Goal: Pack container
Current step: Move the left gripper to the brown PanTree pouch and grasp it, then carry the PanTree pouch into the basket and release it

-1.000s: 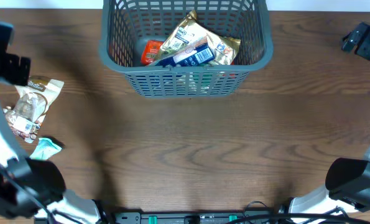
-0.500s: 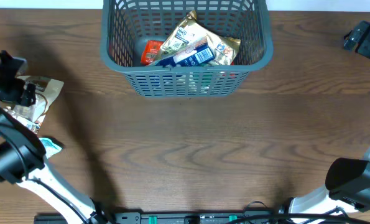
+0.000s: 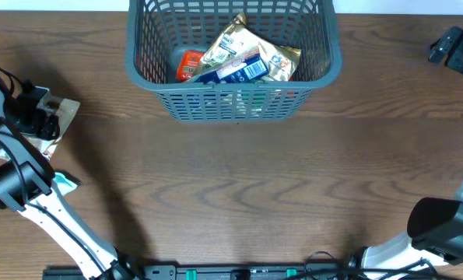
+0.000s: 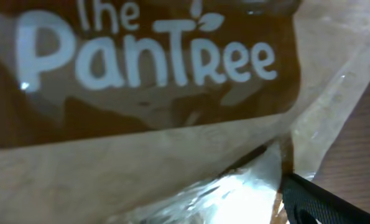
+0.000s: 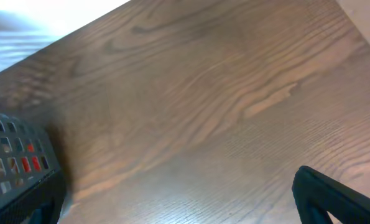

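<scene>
Overhead: container at the far edge holds several packets; Pantree pouch and teal packet lie unpacked at the left edge, left gripper on the pouch, finger spacing indeterminable.

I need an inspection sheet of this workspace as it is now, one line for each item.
Surface: brown wooden table, no spill seen.
Job's things: grey container upright at the far edge; gold and blue packet and red packet inside; brown Pantree packet at left, outside it.
Clutter: teal packet at left, outside the container.
Hands: left hand close over the Pantree packet, open or shut unclear; right hand far right, unclear too.
Cables: black cable at the near edge.
Surroundings: nothing seen.
</scene>
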Motion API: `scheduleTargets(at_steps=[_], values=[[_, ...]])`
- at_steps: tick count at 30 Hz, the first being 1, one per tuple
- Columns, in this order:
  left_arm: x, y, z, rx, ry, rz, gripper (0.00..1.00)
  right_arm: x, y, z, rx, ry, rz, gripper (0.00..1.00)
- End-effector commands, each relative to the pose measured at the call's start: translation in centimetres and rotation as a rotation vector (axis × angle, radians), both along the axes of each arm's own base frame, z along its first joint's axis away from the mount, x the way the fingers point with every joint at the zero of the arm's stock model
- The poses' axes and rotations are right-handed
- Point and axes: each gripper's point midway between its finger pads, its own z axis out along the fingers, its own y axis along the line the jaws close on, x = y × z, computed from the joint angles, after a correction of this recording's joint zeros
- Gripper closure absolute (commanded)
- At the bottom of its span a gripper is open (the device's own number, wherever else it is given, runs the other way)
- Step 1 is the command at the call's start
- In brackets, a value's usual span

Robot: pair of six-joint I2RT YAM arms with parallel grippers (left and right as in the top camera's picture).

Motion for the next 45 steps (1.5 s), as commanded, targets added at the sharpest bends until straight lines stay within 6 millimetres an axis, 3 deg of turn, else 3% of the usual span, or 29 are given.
scheduleTargets(at_steps=[1,6,9,12,15,19,24,25,28,35,39,42,45], values=[[-0.8,-0.4,-1.9,-0.034,0.041,-0.008,0.05,-0.1,0.2,0.0,0.016,-0.003,-0.009,0.01],[-1.4,-1.9,-1.8,-0.086,0.073,-0.015,0.63,-0.1,0.2,0.0,0.015,-0.003,-0.008,0.01],[-1.1,-3.1,-1.5,-0.114,0.070,-0.001,0.76,-0.1,0.1,0.0,0.015,-0.003,-0.008,0.01],[-0.4,-3.6,-0.8,-0.104,0.060,0.067,0.94,-0.1,0.2,0.0,0.015,-0.003,-0.008,0.01],[0.7,-4.3,1.5,-0.084,0.027,0.168,0.94,-0.1,0.2,0.0,0.015,-0.003,-0.008,0.01],[2.2,-5.7,6.8,-0.042,-0.067,0.197,0.94,-0.1,0.2,0.0,0.013,-0.002,-0.005,0.01],[4.0,-8.1,16.4,0.027,-0.293,0.222,0.94,-0.3,0.2,-0.2,0.012,0.009,0.002,0.01],[4.2,-8.8,19.2,0.040,-0.364,0.235,0.94,-0.3,0.3,-0.2,0.008,0.014,0.010,0.01],[4.0,-10.9,24.8,0.050,-0.504,0.208,0.94,-0.6,0.4,-0.4,0.008,0.025,0.016,0.01],[2.4,-21.1,38.6,-0.092,-0.900,-0.052,0.94,-0.7,0.4,-0.5,0.001,0.035,0.032,0.01],[1.7,-27.0,44.2,-0.051,-1.096,-0.312,0.94,-0.7,0.4,-0.5,0.001,0.035,0.032,0.01],[1.8,-32.0,46.0,0.039,-1.187,-0.632,0.94,-0.7,0.4,-0.5,-0.007,0.037,0.045,0.01],[2.5,-37.0,45.3,0.149,-1.216,-0.986,0.94,-0.7,0.4,-0.5,-0.007,0.038,0.045,0.01]])
